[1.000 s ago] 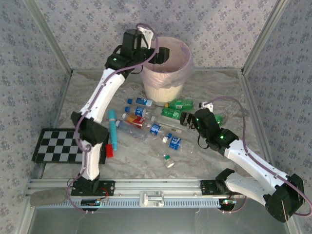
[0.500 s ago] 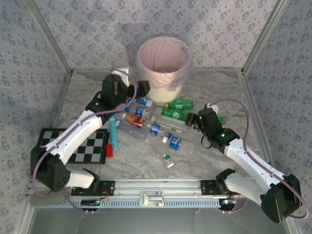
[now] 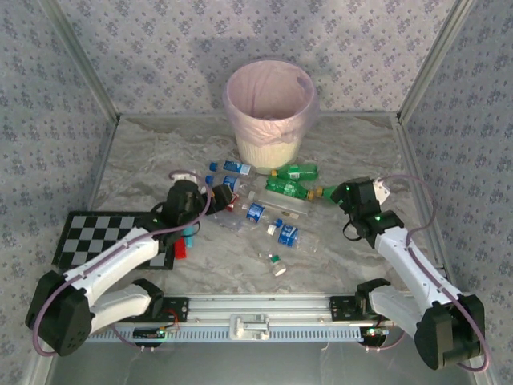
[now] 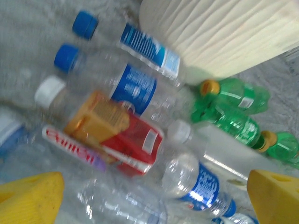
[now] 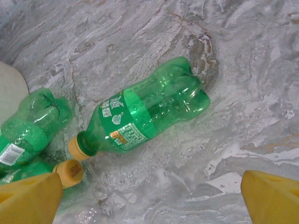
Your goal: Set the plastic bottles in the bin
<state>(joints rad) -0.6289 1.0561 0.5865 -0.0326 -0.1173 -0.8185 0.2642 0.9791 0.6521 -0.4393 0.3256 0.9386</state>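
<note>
Hovering wide-spread: left hand (image 4: 152,198) over red-labelled bottle (image 4: 122,140), right hand (image 5: 150,196) over green bottle (image 5: 145,113); bin (image 3: 268,146) whole from overhead.

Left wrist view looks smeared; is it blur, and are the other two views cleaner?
Left wrist: yes, blurred throughout, the print on the red-labelled bottle and the blue cap smeared. Right wrist: sharp, the label on the green bottle and the veins of the marble tabletop crisp. Top external: soft and coarse but evenly lit, no strong glare.
</note>
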